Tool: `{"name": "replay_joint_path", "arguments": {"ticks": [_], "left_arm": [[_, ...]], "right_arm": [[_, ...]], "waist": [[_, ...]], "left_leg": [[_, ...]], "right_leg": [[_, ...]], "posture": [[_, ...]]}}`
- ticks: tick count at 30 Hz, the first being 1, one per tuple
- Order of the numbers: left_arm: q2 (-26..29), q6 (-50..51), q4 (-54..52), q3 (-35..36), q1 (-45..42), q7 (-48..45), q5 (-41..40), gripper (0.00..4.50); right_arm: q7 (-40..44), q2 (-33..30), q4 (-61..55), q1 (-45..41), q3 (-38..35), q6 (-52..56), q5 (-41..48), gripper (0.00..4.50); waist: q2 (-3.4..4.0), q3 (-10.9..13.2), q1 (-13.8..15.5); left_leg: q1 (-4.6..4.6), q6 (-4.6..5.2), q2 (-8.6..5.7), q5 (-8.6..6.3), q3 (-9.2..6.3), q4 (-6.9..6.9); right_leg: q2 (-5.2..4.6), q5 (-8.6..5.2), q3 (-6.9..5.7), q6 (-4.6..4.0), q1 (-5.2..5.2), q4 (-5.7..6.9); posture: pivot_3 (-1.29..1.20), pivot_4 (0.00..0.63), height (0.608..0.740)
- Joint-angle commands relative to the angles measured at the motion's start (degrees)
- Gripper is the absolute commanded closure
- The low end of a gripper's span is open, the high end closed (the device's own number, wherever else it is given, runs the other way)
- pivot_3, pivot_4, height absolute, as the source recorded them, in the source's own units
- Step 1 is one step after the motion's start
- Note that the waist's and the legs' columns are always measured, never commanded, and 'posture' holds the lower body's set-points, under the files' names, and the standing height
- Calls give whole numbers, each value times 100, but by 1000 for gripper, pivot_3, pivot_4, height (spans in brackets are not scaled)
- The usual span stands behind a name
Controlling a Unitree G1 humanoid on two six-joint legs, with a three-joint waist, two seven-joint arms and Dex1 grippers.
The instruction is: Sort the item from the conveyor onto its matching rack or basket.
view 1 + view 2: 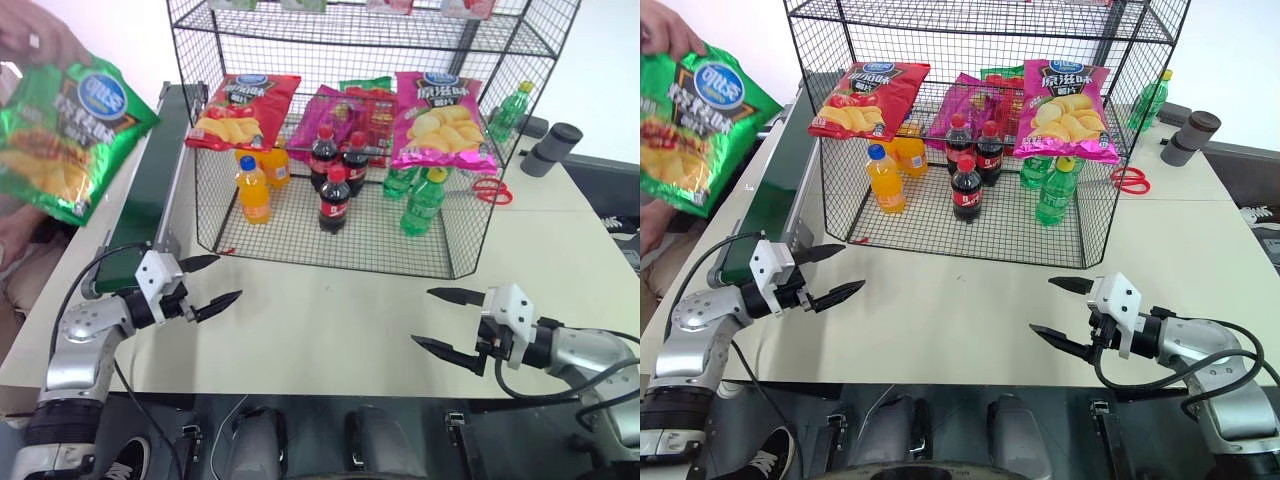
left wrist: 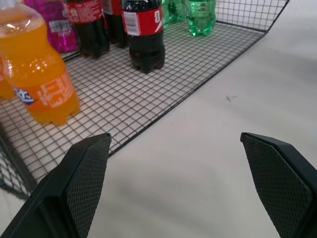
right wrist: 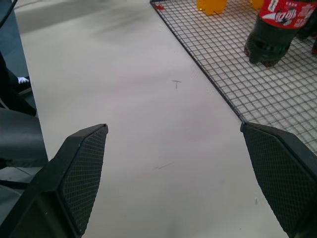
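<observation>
Green chip bag (image 1: 62, 135): a person's hand (image 1: 35, 38) is holding it above the conveyor (image 1: 148, 180).
Left gripper (image 1: 215, 282): hovering spread, empty.
Right gripper (image 1: 440, 320): hovering spread, empty.

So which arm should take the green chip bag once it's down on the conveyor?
Probably the left: the left gripper hangs open beside the conveyor, where a person's hand holds the green chip bag.

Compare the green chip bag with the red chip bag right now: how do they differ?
The green chip bag is held up in a person's hand over the conveyor; the red chip bag lies on a shelf in the rack. The green one looks larger. Both show a round blue logo and pictured chips.
</observation>
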Motion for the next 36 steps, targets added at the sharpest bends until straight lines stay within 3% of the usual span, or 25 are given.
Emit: {"name": "replay_joint_path", "arguments": {"ticks": [1, 23, 30, 36], "left_arm": [[61, -29, -154, 44, 17, -69, -95, 0], [-59, -201, 234, -9, -383, -56, -68, 0], [-37, 778, -318, 167, -145, -265, -877, 0], [-205, 1286, -556, 480, -234, 377, -1171, 0]], "right_arm": [[70, -50, -86, 130, 121, -285, -231, 9], [-26, 86, 570, -543, 305, -671, -466, 9], [-25, 54, 512, -476, 324, -606, -443, 9], [-5, 22, 426, -427, 295, -537, -379, 9]], "waist": [[0, 0, 1], [-1, 0, 1], [0, 0, -5], [-1, 0, -3]], "left_leg": [[0, 0, 0, 0, 0, 0], [4, 1, 0, -1, 2, 1], [4, 1, 1, -1, 1, 1], [6, 1, 1, 0, -1, 1]], "right_leg": [[0, 0, 0, 0, 0, 0], [2, 0, -1, 2, 5, 0], [2, 0, 0, 2, 5, 0], [2, 0, -1, 1, 6, 1]], "posture": [[0, 150, 740], [0, 150, 740], [0, 150, 740], [0, 150, 740]]}}
